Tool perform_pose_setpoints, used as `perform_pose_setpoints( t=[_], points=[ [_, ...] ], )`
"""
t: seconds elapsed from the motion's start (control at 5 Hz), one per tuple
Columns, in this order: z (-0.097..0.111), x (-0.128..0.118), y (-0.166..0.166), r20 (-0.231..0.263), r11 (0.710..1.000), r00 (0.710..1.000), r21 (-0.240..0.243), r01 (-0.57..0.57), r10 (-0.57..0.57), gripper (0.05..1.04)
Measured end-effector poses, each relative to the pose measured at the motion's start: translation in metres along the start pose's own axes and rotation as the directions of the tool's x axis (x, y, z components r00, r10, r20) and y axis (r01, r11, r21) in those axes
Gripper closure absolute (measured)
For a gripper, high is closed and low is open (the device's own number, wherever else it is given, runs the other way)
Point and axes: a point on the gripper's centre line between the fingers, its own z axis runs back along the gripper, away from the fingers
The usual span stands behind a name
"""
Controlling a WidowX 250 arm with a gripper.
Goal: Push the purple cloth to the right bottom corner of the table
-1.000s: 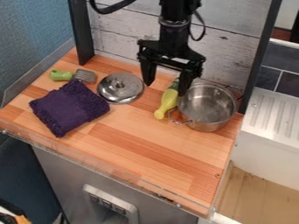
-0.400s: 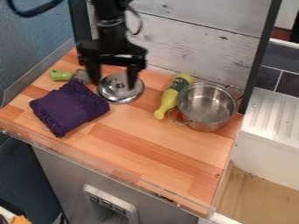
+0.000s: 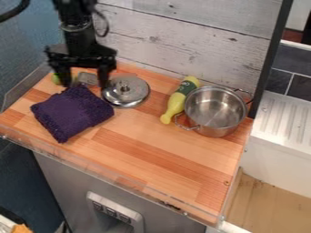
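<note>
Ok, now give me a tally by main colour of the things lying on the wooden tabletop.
Purple: 1 (folded cloth)
Silver: 2 (pot, lid)
Yellow: 1 (bottle)
Green and grey: 1 (utensil)
Total: 5

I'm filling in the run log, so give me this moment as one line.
gripper: open, over cloth's back edge | cloth: table's left side, not yet at corner | lid: right of cloth
</note>
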Motion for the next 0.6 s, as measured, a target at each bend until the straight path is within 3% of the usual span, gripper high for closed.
perform_pose_setpoints(
  t=[0.4,0.6],
  points=[
    [-0.032,0.004,0.039,-0.058,0.992,0.993,0.076,-0.097,0.101,0.083],
    [-0.042,0.002,0.048,-0.047,0.989,0.991,0.09,-0.119,0.123,0.083]
  ],
)
